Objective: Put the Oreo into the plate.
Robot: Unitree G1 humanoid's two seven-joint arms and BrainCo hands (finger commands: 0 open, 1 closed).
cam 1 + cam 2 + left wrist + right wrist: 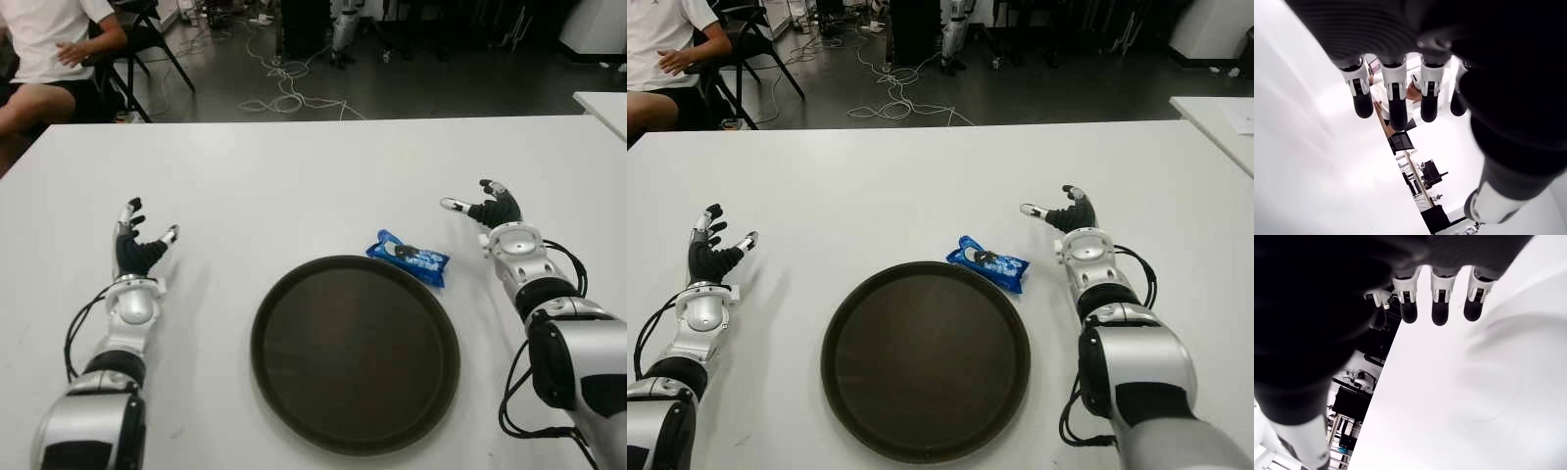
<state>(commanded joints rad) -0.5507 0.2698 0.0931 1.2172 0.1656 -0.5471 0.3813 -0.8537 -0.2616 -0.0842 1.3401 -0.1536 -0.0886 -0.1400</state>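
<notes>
Right hand [482, 209] open beside Oreo [409, 258].

Up at head height, two eyes side by side, tilted forward and down across the white table [294, 176], taking in the dark plate [355, 352] close to the near edge and the floor with a seated person [49, 49] beyond the far edge. Same spread in both, merely shifted sideways a touch. Down on the left wrist, pressed right behind the left hand [1400, 98], peering past its fingers over the tabletop to that same person. On the right wrist, equally tight behind the right hand [1440, 303], skimming low along the table.
</notes>
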